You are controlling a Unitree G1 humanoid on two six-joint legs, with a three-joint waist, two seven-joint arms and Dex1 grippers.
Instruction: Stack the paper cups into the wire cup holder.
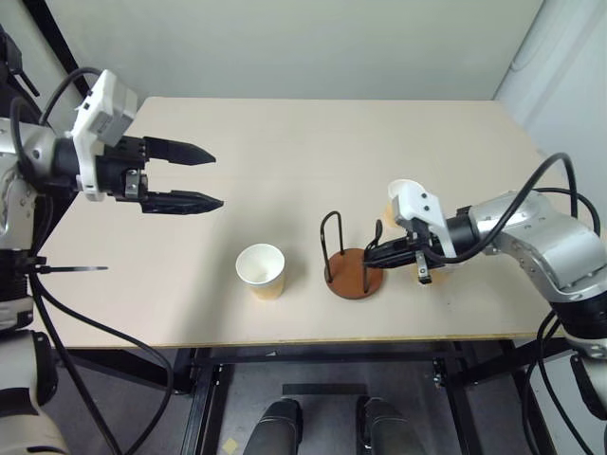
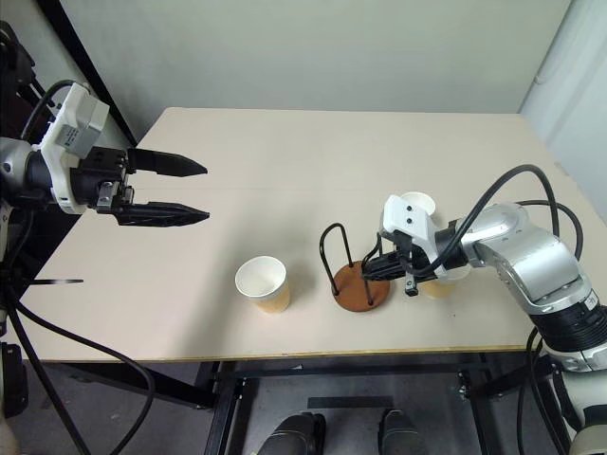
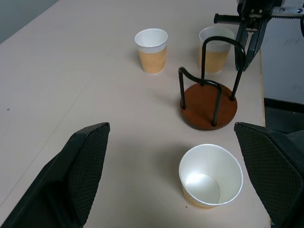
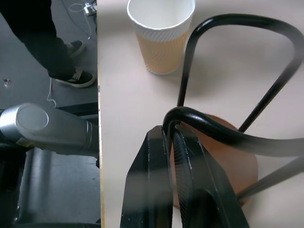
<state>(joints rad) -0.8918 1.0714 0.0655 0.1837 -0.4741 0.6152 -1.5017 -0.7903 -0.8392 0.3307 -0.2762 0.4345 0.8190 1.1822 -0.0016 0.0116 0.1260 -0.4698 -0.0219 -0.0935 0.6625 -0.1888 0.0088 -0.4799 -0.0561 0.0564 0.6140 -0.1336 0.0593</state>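
The wire cup holder, a reddish-brown disc with two black wire loops, stands on the table near the front edge. My right gripper is shut on one of its loops; in the right wrist view the wire runs between the fingertips. One paper cup stands upright left of the holder. A second paper cup stands behind my right wrist, and a third paper cup is partly hidden under that arm. My left gripper hovers wide open above the table's left part, holding nothing.
The table is light wood, with its front edge close to the holder and the nearest cup. A person's legs and shoes stand on the floor beside the table. Cables hang from both arms.
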